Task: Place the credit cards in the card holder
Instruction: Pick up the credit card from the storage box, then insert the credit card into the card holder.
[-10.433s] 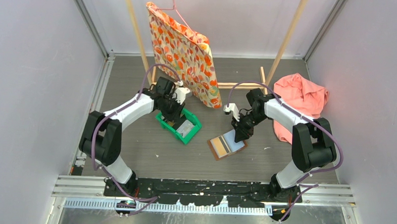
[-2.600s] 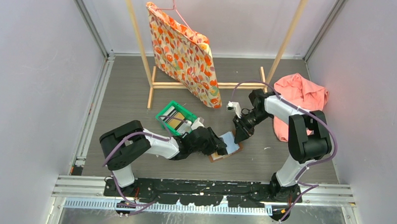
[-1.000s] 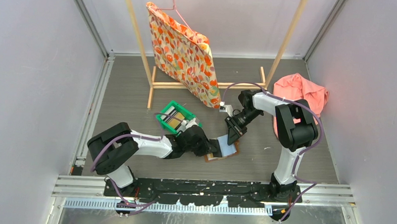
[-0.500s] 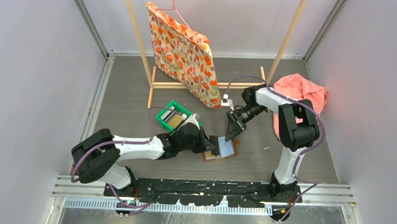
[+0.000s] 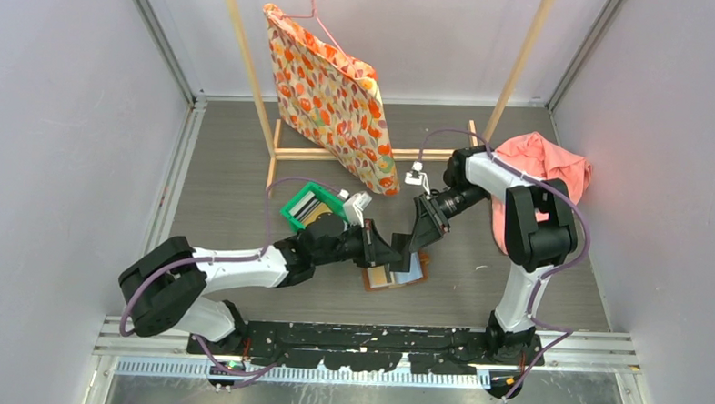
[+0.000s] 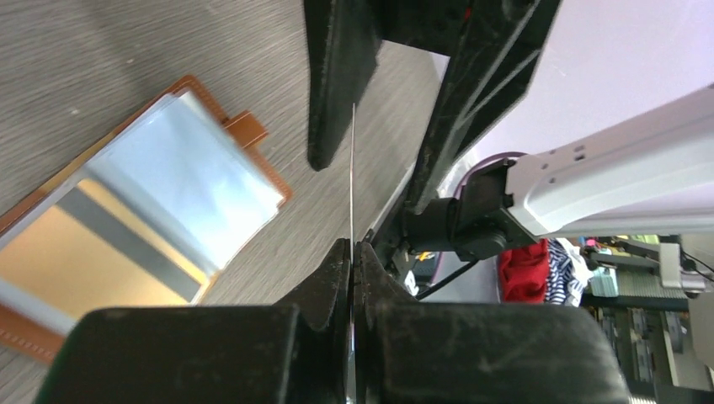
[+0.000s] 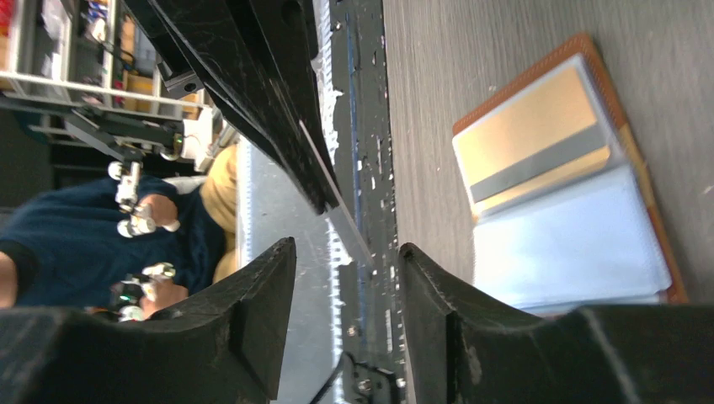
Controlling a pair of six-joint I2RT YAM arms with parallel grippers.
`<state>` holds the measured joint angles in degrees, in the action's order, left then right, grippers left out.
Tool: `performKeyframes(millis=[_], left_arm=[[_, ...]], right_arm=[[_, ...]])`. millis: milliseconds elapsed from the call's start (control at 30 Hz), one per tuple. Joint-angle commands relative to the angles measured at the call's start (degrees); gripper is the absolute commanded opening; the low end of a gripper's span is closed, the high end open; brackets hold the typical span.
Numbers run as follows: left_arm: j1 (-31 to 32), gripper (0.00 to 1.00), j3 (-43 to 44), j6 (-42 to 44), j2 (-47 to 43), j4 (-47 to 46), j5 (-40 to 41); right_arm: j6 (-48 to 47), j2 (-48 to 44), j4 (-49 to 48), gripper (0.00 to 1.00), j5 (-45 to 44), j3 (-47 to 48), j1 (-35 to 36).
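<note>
The card holder [image 6: 243, 130] lay open on the worktop, near the middle of its near edge. Just above it, the left gripper [image 6: 352, 252] clamped a credit card [image 6: 352, 177] edge-on, long axis pointing away. Beyond, the right gripper [image 7: 347, 248] stood apart, straddling the card's far end.

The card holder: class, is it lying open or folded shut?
Open. The card holder lies spread flat, both inner halves facing up, with a gold card visible in one pocket.
</note>
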<state>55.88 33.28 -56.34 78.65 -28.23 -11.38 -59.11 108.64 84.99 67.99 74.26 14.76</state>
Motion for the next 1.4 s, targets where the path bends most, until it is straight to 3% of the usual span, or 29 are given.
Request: performKeyframes(millis=[0, 200, 300, 367, 433, 533, 867, 1000, 1167, 1200, 1267, 1333, 1367], left_arm=[[-0.50, 0.01, -1.07, 0.57, 2.15, -11.68, -4.56], [-0.77, 0.02, -1.52, -1.53, 4.96, -16.74, -6.56], [-1.06, 0.07, -2.37, -1.87, 4.85, -17.17, -5.89], [-1.43, 0.19, -3.25, -2.23, 4.31, -17.22, -5.20], [-1.87, 0.31, -4.43, -2.19, 3.14, -17.32, -4.67], [-2.55, 0.40, -7.16, -1.31, 0.78, -17.21, -4.58], [-2.97, 0.39, -8.53, -0.42, 1.79, -21.40, -8.75], [-2.97, 0.33, -7.45, -1.07, 4.74, -24.59, -9.92], [-2.97, 0.12, -7.57, -3.09, 7.92, -28.45, -10.63], [-2.98, 0.05, -7.72, -3.43, 8.34, -29.43, -10.68], [-2.97, 0.00, -8.19, -4.16, 8.87, -31.93, -10.43], [-2.97, 0.00, -9.04, -4.55, 8.58, -32.83, -9.24], [-2.97, 0.00, -9.70, -4.78, 8.13, -32.85, -8.50]], right_arm=[[-14.52, 1.46, 14.65, 0.51, 4.59, 3.88, 0.11], [-15.23, 0.99, 14.79, 0.38, 5.01, 3.86, 0.14], [-15.08, 0.12, 14.76, 0.11, 5.05, 4.09, 0.16], [-14.98, 0.15, 14.77, 0.01, 4.77, 4.06, 0.16], [-15.06, -0.03, 14.78, 0.01, 4.70, 4.11, 0.12], [-15.18, -0.66, 14.75, 0.01, 4.97, 4.11, 0.23], [-14.67, -0.75, 14.75, 0.01, 5.66, 4.20, 0.18], [-14.63, -0.75, 14.77, 0.01, 5.78, 4.17, 0.23], [-14.54, -0.41, 14.74, 0.01, 5.88, 4.19, 0.24], [-14.53, -0.30, 14.75, 0.01, 5.85, 4.21, 0.29], [-14.54, -0.16, 14.81, 0.01, 5.63, 4.15, 0.31], [-14.62, -0.24, 14.78, 0.11, 5.59, 4.08, 0.27], [-14.69, -0.43, 14.72, 0.24, 5.47, 4.06, 0.25]])
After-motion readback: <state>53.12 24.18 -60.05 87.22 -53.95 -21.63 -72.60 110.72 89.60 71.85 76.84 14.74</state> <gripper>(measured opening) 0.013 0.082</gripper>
